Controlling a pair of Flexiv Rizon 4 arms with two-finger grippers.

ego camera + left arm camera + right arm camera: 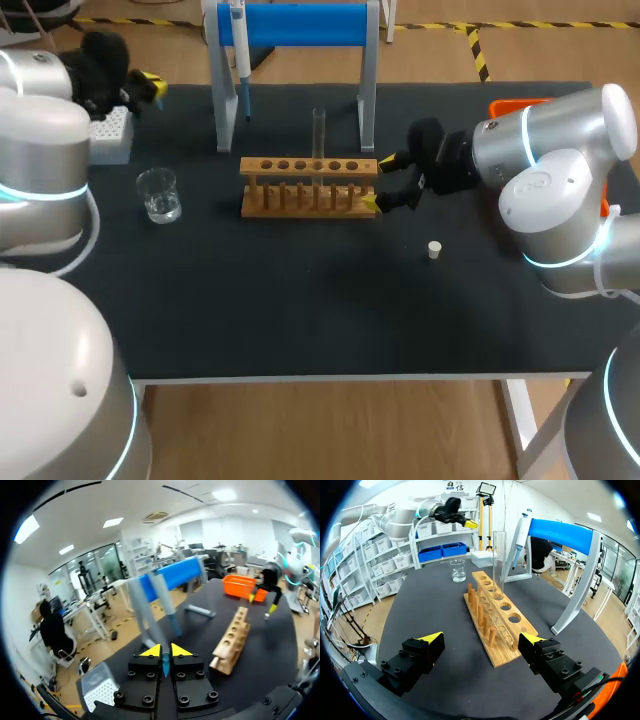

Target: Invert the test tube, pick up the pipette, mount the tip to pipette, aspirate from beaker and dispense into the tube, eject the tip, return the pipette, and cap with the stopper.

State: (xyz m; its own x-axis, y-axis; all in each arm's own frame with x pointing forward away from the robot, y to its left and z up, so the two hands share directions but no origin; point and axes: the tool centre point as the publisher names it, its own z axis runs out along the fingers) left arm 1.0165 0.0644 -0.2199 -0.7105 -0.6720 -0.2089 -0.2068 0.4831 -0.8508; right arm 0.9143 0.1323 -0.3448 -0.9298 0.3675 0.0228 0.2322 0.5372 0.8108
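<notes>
A clear test tube (319,132) (499,555) stands upright in the wooden rack (310,186) (496,622) (231,640). My right gripper (380,183) (482,647) is open at the rack's right end, one finger on each side of it, touching nothing. The pipette (240,55) (521,532) (162,597) hangs on the blue-topped stand (300,25). Over the white tip box (110,135) (100,690) at the far left, my left gripper (148,88) (164,652) is shut; a thin blue sliver shows between its tips. Also on the table are the glass beaker (160,195) (457,571) and the white stopper (434,250).
An orange tray (520,104) (240,586) sits at the table's far right, behind my right arm. The stand's grey legs (367,110) rise just behind the rack. The black mat (300,300) runs bare toward the front edge.
</notes>
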